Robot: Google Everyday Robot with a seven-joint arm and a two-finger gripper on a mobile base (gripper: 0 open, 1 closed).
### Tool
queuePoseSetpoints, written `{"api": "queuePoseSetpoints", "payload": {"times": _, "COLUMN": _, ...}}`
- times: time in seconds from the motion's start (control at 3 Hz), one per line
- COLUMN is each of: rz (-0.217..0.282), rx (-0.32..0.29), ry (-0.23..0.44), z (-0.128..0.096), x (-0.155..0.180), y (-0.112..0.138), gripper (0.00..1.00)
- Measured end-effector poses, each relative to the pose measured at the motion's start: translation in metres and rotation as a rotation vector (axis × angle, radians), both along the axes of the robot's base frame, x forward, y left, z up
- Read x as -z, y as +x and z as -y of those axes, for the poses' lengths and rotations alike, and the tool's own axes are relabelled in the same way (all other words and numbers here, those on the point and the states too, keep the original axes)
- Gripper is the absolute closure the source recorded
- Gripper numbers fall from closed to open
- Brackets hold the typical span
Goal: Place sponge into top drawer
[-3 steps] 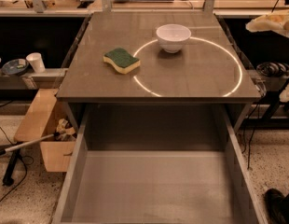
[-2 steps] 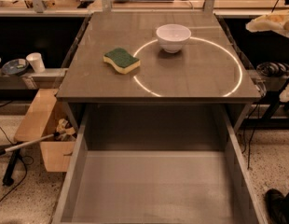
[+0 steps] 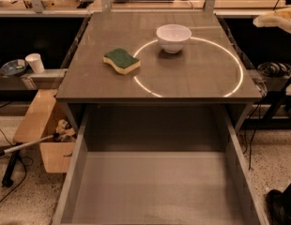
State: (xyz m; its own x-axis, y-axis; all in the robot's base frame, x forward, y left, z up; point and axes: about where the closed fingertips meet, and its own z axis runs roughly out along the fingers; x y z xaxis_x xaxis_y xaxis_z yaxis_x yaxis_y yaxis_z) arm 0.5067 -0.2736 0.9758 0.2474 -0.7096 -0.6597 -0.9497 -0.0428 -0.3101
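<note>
The sponge (image 3: 121, 61), dark green on top with yellow foam below, lies flat on the grey tabletop (image 3: 192, 74), left of centre and just outside a bright ring of light. Below the table's front edge the top drawer (image 3: 159, 186) stands pulled out, wide and deep, and its flat grey bottom has nothing on it. The gripper shows only in part at the top right edge of the camera view, well to the right of the sponge.
A white bowl (image 3: 173, 37) stands on the table behind and to the right of the sponge. A cardboard box (image 3: 42, 135) and a white cup (image 3: 34, 63) are on the left. A dark shape (image 3: 282, 203) sits at the bottom right corner.
</note>
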Motion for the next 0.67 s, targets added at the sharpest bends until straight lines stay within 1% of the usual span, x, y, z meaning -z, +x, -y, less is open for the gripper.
{"api": "queuePoseSetpoints", "payload": {"times": 0.33, "rz": 0.085, "rx": 0.048, "ry": 0.057, "z": 0.0104, "x": -0.0045, "y": 0.0406, "gripper": 0.0}}
{"api": "queuePoseSetpoints", "payload": {"times": 0.67, "rz": 0.102, "rx": 0.049, "ry": 0.074, "z": 0.0058, "x": -0.0057, "y": 0.0473, "gripper": 0.0}}
